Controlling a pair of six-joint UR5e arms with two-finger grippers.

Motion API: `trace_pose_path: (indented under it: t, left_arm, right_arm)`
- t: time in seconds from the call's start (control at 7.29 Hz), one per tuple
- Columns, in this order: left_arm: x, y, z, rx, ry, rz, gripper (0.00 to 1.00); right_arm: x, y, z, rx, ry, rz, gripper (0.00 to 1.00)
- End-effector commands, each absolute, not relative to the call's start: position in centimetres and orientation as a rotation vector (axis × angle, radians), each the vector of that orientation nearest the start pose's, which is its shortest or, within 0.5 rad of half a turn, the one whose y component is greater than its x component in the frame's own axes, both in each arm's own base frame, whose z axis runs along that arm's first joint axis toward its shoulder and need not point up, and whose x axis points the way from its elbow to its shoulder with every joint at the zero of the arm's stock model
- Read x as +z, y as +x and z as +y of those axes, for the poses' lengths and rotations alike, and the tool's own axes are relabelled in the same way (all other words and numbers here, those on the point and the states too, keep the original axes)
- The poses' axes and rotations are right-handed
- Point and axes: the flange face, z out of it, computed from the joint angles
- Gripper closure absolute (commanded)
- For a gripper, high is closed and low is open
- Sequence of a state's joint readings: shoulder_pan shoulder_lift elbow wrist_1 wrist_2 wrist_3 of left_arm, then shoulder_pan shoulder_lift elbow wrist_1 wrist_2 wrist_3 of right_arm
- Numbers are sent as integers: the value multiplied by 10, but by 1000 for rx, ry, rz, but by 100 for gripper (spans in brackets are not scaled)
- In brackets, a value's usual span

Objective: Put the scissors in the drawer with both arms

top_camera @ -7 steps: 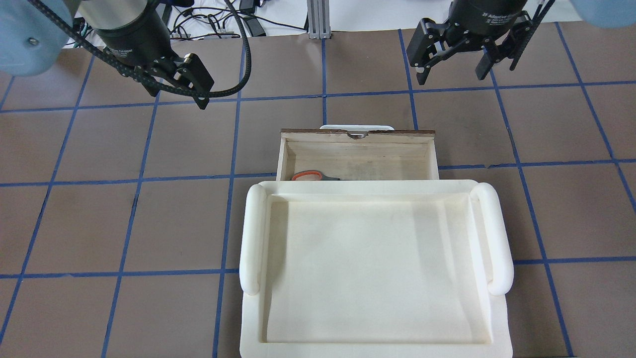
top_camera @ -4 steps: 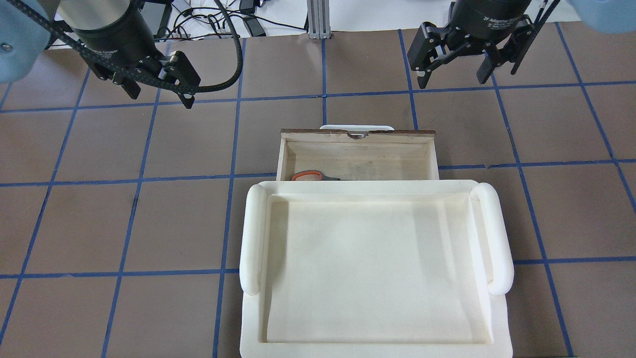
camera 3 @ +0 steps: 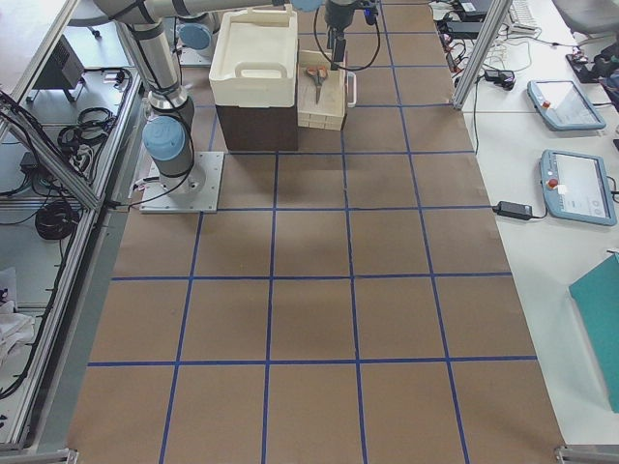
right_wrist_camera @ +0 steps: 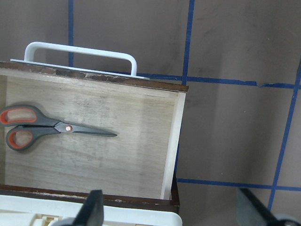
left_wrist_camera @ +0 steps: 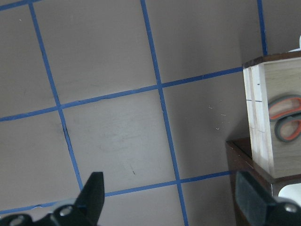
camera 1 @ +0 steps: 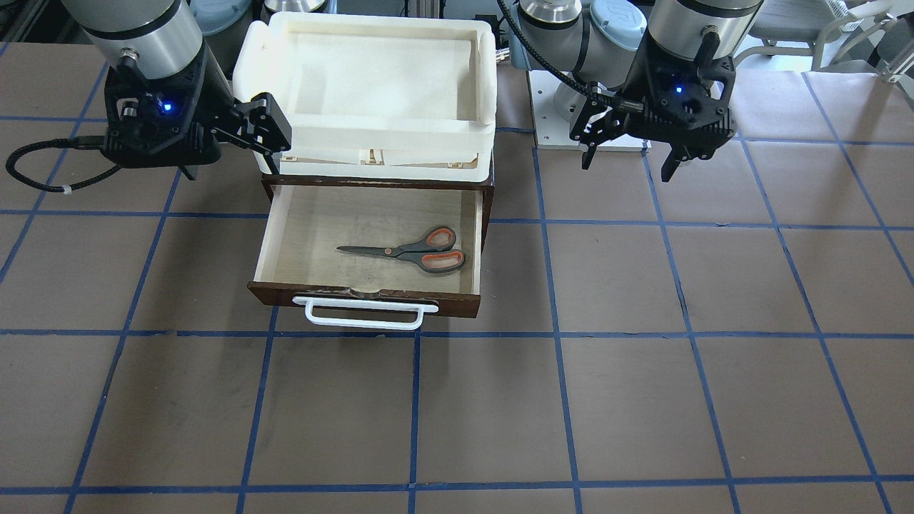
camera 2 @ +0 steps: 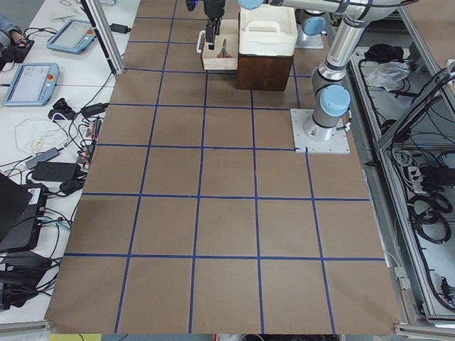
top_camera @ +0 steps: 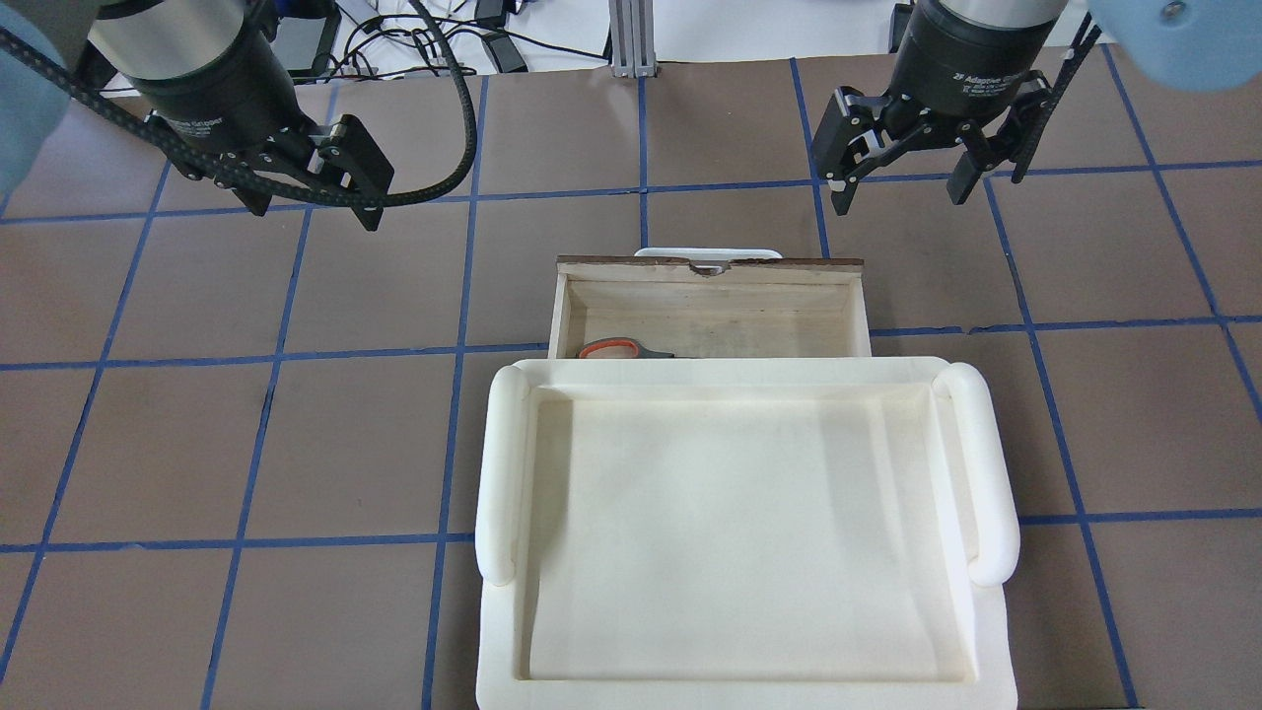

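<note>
The scissors lie flat inside the open drawer, handles toward the robot's left. They also show in the overhead view, the right wrist view and the left wrist view. The drawer sticks out from under the foam tray, with its white bar handle on the far side from the robot. My left gripper is open and empty above the table, left of the drawer. My right gripper is open and empty, hovering beyond the drawer's right corner.
A cream-white foam tray sits on top of the dark brown cabinet that holds the drawer. The brown tabletop carries a grid of blue tape lines. Cables and devices lie past the far table edge.
My left gripper has shifted left. My right gripper has moved slightly toward the drawer. The scissors and drawer have not moved.
</note>
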State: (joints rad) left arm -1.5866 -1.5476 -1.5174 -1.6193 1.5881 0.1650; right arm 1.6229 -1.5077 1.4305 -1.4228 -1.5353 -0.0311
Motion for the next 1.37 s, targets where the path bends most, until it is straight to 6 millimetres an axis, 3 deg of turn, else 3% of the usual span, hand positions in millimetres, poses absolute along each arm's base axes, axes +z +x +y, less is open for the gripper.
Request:
trace_pose_path:
  t: [0.0,1.24]
  left_arm:
    - [519,-141,-474,-43,260,3130,0]
    - [515,-144,-482,-30,139,3166,0]
  right_arm:
    - [509,163,-502,120,-124,3102,0]
    - [513,162,-499,110,-108,3104,0]
